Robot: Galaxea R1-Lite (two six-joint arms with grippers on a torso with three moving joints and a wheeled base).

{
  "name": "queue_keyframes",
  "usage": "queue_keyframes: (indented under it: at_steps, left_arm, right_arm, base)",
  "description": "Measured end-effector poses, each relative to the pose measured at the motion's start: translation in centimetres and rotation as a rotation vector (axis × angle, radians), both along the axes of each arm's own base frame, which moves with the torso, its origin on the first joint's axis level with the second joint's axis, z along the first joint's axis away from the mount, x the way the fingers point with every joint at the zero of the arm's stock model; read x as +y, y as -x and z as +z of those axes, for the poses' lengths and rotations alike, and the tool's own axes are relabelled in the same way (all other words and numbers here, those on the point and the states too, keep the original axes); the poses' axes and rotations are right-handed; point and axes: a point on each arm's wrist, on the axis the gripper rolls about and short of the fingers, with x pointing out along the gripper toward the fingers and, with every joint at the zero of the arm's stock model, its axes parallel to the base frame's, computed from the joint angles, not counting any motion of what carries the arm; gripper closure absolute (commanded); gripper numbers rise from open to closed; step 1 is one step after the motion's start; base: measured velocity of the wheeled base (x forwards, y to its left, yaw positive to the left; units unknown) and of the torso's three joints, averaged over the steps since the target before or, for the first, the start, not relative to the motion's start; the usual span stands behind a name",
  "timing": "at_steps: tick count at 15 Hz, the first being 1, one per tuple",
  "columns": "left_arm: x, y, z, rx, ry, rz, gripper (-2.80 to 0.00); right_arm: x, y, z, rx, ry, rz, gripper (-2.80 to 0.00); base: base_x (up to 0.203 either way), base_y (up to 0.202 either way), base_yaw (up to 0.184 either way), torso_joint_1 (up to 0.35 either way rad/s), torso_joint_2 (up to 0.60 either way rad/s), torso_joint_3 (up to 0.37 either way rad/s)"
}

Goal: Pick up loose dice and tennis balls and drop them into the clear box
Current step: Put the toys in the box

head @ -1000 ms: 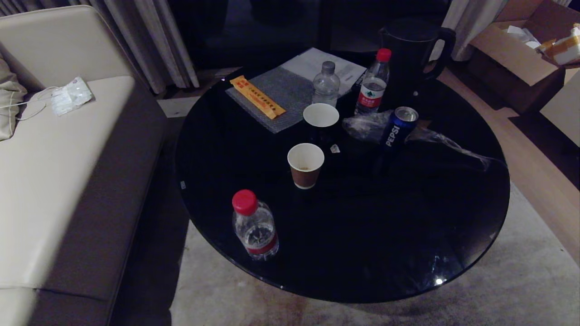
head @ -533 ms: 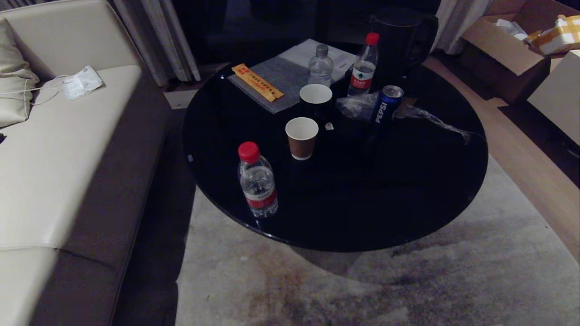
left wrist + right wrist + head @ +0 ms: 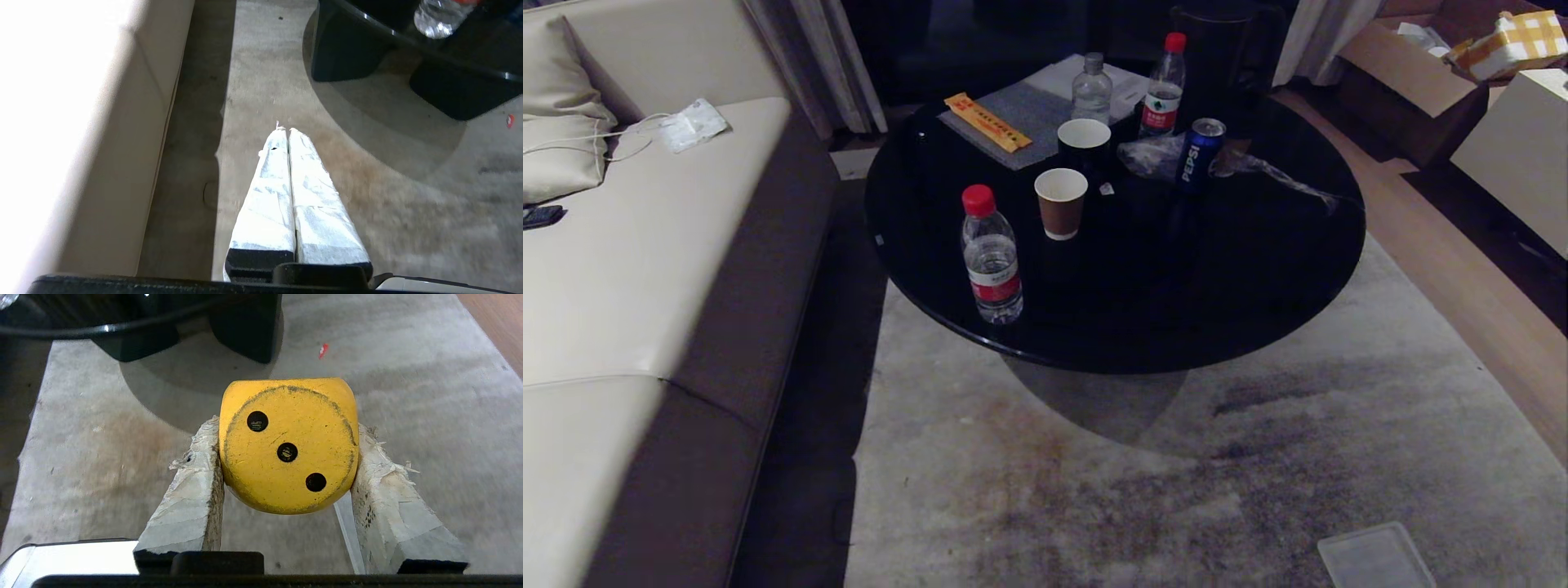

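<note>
My right gripper [image 3: 286,430] is shut on a yellow die [image 3: 288,445], whose face with three black pips is turned toward the wrist camera. It hangs over the grey rug. A clear box [image 3: 1376,559] lies on the rug at the near right in the head view, cut off by the frame edge. A strip of its clear rim [image 3: 347,535] shows below the die. Close to the sofa base, my left gripper [image 3: 284,130] is shut and empty over the rug. Neither arm shows in the head view. No tennis balls are in view.
A round black table [image 3: 1258,310] stands ahead, bearing water bottles [image 3: 991,257], paper cups [image 3: 1061,202], a Pepsi can [image 3: 1199,153] and a kettle. A beige sofa [image 3: 621,269] runs along the left. Cardboard boxes [image 3: 1413,73] sit at the far right. The stained rug [image 3: 1135,490] spreads between me and the table.
The whole head view has pulled back from the table, so the camera moved. More rug shows and the clear box has come into view at the near right.
</note>
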Motion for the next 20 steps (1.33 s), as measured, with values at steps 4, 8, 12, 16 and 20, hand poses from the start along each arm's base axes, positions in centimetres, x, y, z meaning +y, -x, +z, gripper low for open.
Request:
queue_keyframes:
  at_steps: [4,8,12,16,20]
  left_arm:
    - [0.00,0.00,0.00,0.000,0.001,0.000,0.00]
    - [0.00,0.00,0.01,-0.001,0.002,0.000,0.00]
    - [0.00,0.00,0.01,-0.001,0.001,0.000,0.00]
    - [0.00,0.00,0.02,-0.002,0.001,0.000,0.00]
    - [0.00,0.00,0.01,-0.001,0.001,0.000,0.00]
  right_arm:
    - [0.00,0.00,0.00,0.000,0.002,0.000,0.00]
    - [0.00,0.00,0.00,0.000,0.003,0.000,0.00]
    - [0.00,0.00,0.00,0.000,0.003,0.000,0.00]
    - [0.00,0.00,0.00,0.000,0.002,0.000,0.00]
    - [0.00,0.00,0.00,0.000,0.003,0.000,0.00]
  base:
    - [-0.183,0.000,-0.002,0.002,0.00,0.003]
    - [-0.185,0.000,0.000,0.003,0.00,0.002]
    - [-0.181,0.000,-0.001,0.002,0.00,0.002]
    - [-0.184,0.000,-0.002,0.003,0.00,0.004]
    - [-0.184,0.000,0.000,0.006,0.00,0.002]
